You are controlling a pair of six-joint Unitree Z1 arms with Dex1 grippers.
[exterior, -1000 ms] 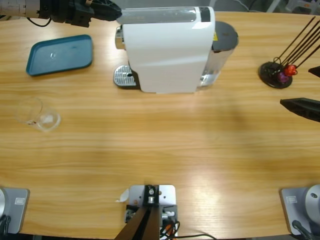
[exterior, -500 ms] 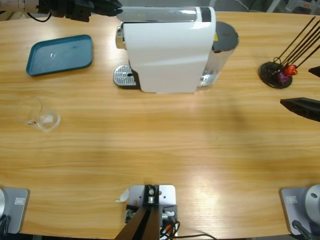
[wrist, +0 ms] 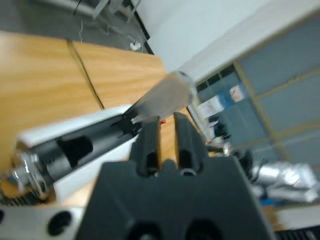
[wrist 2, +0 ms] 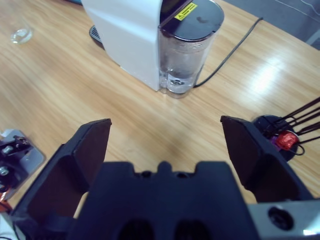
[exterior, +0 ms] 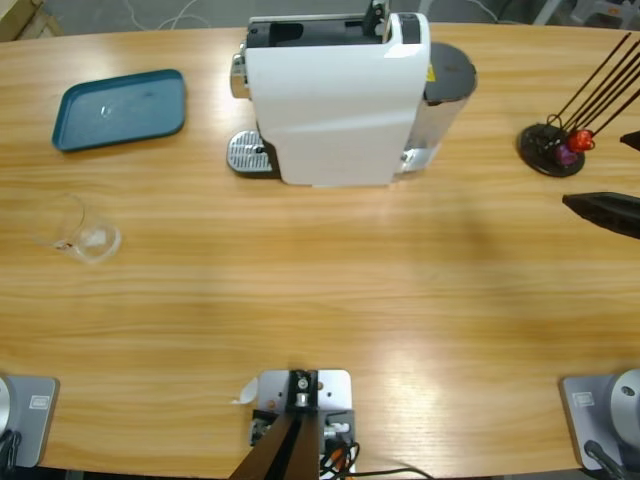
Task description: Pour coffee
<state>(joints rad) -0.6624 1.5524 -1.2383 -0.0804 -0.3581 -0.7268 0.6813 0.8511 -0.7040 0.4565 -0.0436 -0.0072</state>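
Observation:
The white coffee machine point(exterior: 335, 100) stands at the back middle of the table. Its silver lever point(exterior: 376, 14) is raised, and the black slot on top is uncovered. A clear glass point(exterior: 75, 232) sits at the table's left; it also shows small in the right wrist view point(wrist 2: 21, 34). No coffee is visible anywhere. My left gripper point(wrist: 166, 125) is shut and empty, looking along the machine point(wrist: 75, 145) with the lever point(wrist: 165, 95) past its tips; it is out of the high view. My right gripper point(wrist 2: 165, 127) is open and empty at the table's right edge point(exterior: 620, 178).
A teal tray point(exterior: 120, 108) lies at the back left. A black capsule stand point(exterior: 550, 148) with thin rods sits at the far right, also close to my right jaw point(wrist 2: 282, 136). The machine's water tank point(wrist 2: 187, 55) and its cable face the right gripper.
The left arm, which was at the machine's top left, has left the high view. The lever has swung up and the top slot now shows open. The right gripper has barely moved.

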